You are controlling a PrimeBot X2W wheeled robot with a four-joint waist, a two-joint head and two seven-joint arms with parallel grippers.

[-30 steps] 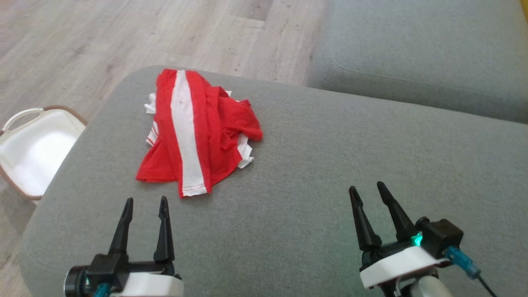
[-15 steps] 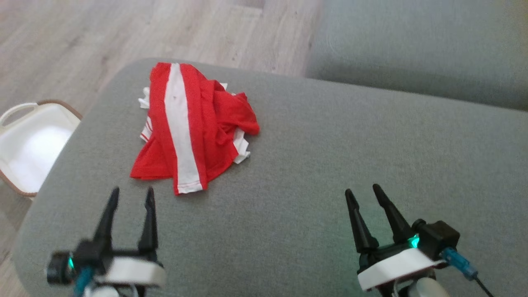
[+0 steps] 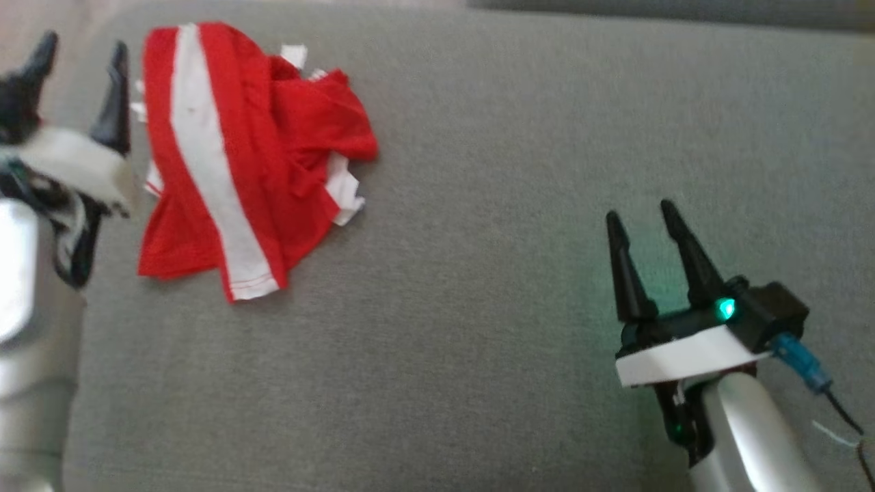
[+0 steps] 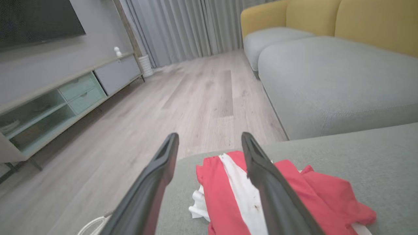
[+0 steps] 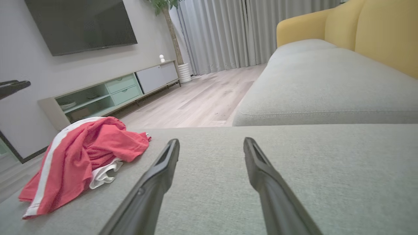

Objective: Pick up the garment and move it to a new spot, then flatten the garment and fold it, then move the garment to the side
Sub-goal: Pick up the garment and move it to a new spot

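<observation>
The garment [image 3: 232, 157] is red with a white stripe and lies crumpled on the grey cushion [image 3: 478, 273], toward its far left. My left gripper [image 3: 82, 48] is raised just left of the garment's far end, jaws open and empty. In the left wrist view the garment [image 4: 228, 192] lies below, between and right of the fingers [image 4: 153, 182]. My right gripper [image 3: 639, 215] hovers open over bare cushion at the lower right, well apart from the cloth. From the right wrist, the garment [image 5: 75, 153] sits far left of the open fingers [image 5: 267, 182].
The cushion's far edge drops to a wooden floor [image 4: 163, 107]. Another grey seat [image 4: 326, 81] with a yellow backrest [image 4: 375, 23] stands beyond on the right. A low TV cabinet [image 5: 111, 91] lines the wall at left.
The head camera has tilted down and shifted, so the whole scene sits higher and further left. My left arm has lifted and reached forward beside the garment. The garment lies as before.
</observation>
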